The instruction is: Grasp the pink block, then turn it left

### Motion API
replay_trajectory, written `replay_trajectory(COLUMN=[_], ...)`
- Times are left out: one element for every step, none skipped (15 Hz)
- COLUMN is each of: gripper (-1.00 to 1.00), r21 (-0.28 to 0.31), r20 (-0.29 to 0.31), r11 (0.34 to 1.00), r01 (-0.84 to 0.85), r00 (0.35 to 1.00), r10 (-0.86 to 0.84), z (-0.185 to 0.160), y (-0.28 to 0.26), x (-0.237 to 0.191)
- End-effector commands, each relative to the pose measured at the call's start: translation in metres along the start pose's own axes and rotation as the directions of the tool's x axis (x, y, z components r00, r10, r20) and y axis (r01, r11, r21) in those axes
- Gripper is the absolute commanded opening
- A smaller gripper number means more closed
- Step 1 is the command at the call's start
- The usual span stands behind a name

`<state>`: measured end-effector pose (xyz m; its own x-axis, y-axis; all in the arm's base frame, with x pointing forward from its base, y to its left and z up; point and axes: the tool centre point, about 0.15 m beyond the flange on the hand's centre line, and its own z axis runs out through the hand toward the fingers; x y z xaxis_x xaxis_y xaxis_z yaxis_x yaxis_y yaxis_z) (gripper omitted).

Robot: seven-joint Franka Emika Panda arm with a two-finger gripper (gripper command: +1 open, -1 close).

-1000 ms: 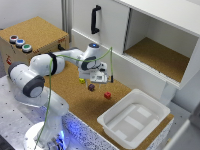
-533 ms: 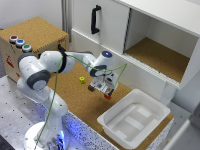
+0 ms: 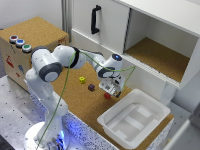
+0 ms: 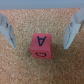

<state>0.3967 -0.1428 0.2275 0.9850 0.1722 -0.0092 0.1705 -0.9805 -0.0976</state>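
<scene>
gripper [image 4: 39, 31] jaws apart, straddling the pink block [image 4: 41, 45], not touching it. block sits on the cork bench [image 3: 75, 95] nearer its back edge, beside the white bin [image 3: 159, 111]. judged light, rigid; pinch the two opposite flat sides.

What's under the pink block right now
The pink block rests directly on the cork board, between the open gripper's fingers. Only cork shows around it; the patch beneath the pink block is covered.
</scene>
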Motion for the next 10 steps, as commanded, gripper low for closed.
replay_trajectory(gripper=[-1.00,-1.00,-1.00,-1.00,-1.00,-1.00,-1.00,-1.00,-1.00,-1.00], r21=[0.003,-0.010,-0.022,-0.021,-0.028,-0.041,-0.046,-0.043,-0.056,-0.053], r20=[0.047,0.044,0.046,0.044,0.048,0.066,0.083,0.083,0.087,0.067], r11=[0.999,0.999,0.999,0.999,0.999,0.998,0.998,0.998,0.998,0.998], r01=[0.036,0.036,0.037,0.033,0.032,0.038,0.043,0.042,0.042,0.030], r00=[0.998,0.998,0.998,0.999,0.998,0.997,0.996,0.996,0.996,0.997], r10=[-0.036,-0.036,-0.036,-0.032,-0.031,-0.035,-0.039,-0.038,-0.037,-0.027], z=[0.018,0.017,0.016,0.015,0.015,0.020,0.022,0.021,0.016,0.007], y=[-0.001,0.002,0.003,0.004,0.005,0.003,0.002,0.003,0.003,0.003], x=[0.026,0.029,0.032,0.033,0.032,0.029,0.024,0.020,0.016,0.011])
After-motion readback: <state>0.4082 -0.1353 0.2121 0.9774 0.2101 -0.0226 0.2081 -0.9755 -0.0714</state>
